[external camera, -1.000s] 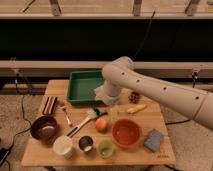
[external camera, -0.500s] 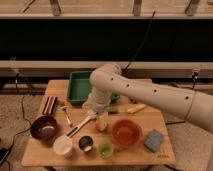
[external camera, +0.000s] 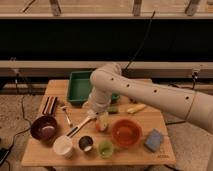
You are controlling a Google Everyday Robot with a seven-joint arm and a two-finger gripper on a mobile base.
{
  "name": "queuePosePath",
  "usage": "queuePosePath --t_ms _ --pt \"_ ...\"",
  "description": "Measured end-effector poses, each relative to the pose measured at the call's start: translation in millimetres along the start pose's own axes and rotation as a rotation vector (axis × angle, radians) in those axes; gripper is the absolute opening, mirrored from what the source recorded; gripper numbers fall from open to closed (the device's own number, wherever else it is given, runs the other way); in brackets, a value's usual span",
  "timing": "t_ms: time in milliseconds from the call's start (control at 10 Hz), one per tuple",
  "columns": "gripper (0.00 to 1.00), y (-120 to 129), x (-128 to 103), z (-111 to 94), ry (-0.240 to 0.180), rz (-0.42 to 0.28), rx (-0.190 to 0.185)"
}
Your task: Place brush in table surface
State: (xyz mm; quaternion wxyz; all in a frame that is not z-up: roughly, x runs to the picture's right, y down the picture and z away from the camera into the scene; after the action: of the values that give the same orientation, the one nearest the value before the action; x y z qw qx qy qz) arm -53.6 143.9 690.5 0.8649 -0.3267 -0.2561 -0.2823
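The brush (external camera: 81,125) lies slanted on the table surface (external camera: 150,117), left of centre, its whitish head up-right and its dark tip down-left. My white arm reaches in from the right and bends down over the table. The gripper (external camera: 99,116) hangs well above the brush's head end, just left of an orange fruit (external camera: 103,123). It stands open, and the brush rests on the wood. The wrist hides part of the brush head.
A green tray (external camera: 80,86) sits at the back. Around the brush are a small fork (external camera: 65,115), dark bowl (external camera: 44,127), white cup (external camera: 63,146), dark cup (external camera: 86,144), green cup (external camera: 105,148), orange bowl (external camera: 126,133), blue sponge (external camera: 154,140) and a green vegetable (external camera: 114,110).
The arm has swung left at about the same height, bringing the gripper from near the tray's right side to above the brush's head. The brush and the other items have not moved.
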Motion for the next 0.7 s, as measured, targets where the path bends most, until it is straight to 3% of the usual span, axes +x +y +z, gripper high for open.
queuePosePath --t_ms 300,400,700 --pt "0.80 -26.3 -2.6 25.3 -0.020 -0.033 0.001" --pt "0.80 -54.1 -2.2 43.2 -0.042 -0.038 0.006" --pt "0.80 -91.5 2.0 72.0 -0.065 -0.049 0.002"
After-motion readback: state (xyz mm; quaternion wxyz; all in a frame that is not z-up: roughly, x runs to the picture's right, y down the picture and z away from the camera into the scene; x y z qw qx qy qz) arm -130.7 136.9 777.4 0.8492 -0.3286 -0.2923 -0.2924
